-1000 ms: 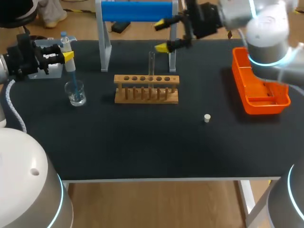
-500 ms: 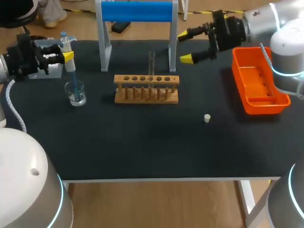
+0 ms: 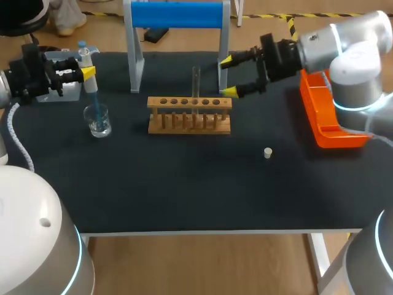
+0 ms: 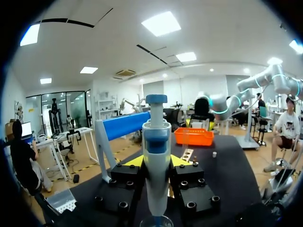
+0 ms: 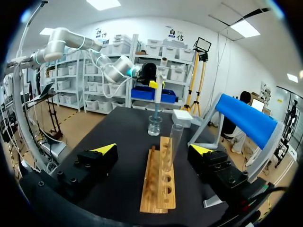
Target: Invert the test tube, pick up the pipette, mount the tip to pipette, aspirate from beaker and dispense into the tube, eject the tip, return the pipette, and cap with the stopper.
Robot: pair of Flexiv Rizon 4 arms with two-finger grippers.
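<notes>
- At 9 o'clock on the surface point(image 3: 184, 184): left hand point(image 3: 86, 72) clamped on both sides of the pipette point(image 3: 88, 64), keeping it upright with the tip pointing straight down, probably to draw up liquid.
- Just below, toward 8 o'clock: beaker point(image 3: 97, 120), a small clear glass cylinder with the thin blue tip dipped inside. Smooth white and blue plastic on the pipette body, with a round button on top.
- At 12 o'clock: frame point(image 3: 177, 15), pale metal legs under a blue cylindrical bar, set behind everything else.
- Near the centre: wooden rack point(image 3: 189, 115), pale timber with a row of round holes, holding the tube point(image 3: 196, 80) upright, judged ready for filling. Clear, narrow, slippery-looking glass.
- At 1 o'clock: right hand point(image 3: 228, 76) spread wide and gripping nothing, pointed at the tube but apart from it, perhaps waiting to steady it.
- Toward 4 o'clock: stopper point(image 3: 268, 152), a small pale plug lying alone, well apart from the rack, presumably kept for capping last.
- At 3 o'clock: orange tray point(image 3: 341, 140), glossy plastic, partly under the right arm.
</notes>
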